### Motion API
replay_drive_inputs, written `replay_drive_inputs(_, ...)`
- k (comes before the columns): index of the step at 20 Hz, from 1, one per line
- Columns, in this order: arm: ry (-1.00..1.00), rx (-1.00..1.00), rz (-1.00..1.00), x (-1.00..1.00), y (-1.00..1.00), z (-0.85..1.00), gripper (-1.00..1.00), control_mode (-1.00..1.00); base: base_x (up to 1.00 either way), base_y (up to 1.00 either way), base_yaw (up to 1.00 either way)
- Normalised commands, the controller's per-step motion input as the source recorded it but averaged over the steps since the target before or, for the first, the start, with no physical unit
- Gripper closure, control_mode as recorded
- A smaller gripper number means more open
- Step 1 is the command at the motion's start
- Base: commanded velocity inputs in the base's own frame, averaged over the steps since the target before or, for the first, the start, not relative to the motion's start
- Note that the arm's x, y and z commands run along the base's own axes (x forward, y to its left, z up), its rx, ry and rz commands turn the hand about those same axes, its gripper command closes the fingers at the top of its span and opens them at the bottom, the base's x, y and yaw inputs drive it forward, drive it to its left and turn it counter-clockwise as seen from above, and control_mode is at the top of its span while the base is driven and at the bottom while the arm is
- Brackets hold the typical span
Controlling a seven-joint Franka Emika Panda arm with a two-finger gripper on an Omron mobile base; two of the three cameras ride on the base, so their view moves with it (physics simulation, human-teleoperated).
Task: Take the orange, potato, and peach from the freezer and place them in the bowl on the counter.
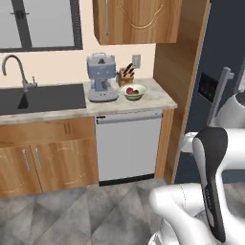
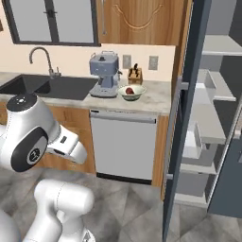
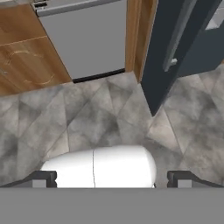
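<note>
kitchen counter [image 1: 158, 98], pale stone top over wooden cupboards [image 1: 43, 158] and a grey dishwasher front [image 1: 128, 146]: bears the bowl [image 1: 133, 91], wide and pale green-white, set near the right end of the counter, just right of a blue-grey coffee machine [image 1: 102, 76] and in front of a wooden knife block [image 1: 126, 74]. inside the bowl, a small reddish round fruit, the peach [image 2: 129, 90], lies toward the left of the bowl in the right base view; a spot of brighter colour beside it is too small to tell apart. dark sink [image 1: 40, 98] with curved tap [image 1: 14, 69] at the left of the counter, window above. freezer [image 2: 189, 118], tall dark grey-blue, to the right of the counter: its door stands open, edge-on in the right base view, with light grey shelves [image 2: 210, 123] and white door bins showing beyond; no contents can be made out on the shelves. gripper [image 3: 112, 179], seen in the hand view: two dark fingertips [image 3: 41, 178] set far apart at the bottom corners, fingers released and spread wide, nothing between them, pointed down at the grey tiled floor [image 3: 100, 118] in front of the dishwasher and the freezer door's lower edge.
</note>
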Motion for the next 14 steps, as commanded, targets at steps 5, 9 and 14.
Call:
replay_drive_inputs(5, 0.00, 0.00, 0.00, 0.00, 0.00, 0.00, -1.00, 1.00, -0.61, -0.20, 0.00)
replay_drive_inputs(9, 0.00, 0.00, 0.00, 0.00, 0.00, 0.00, -1.00, 1.00, -0.04, -0.91, 0.00)
replay_drive_inputs(14, 0.00, 0.00, 0.00, 0.00, 0.00, 0.00, -1.00, 1.00, 0.00, -1.00, 0.00)
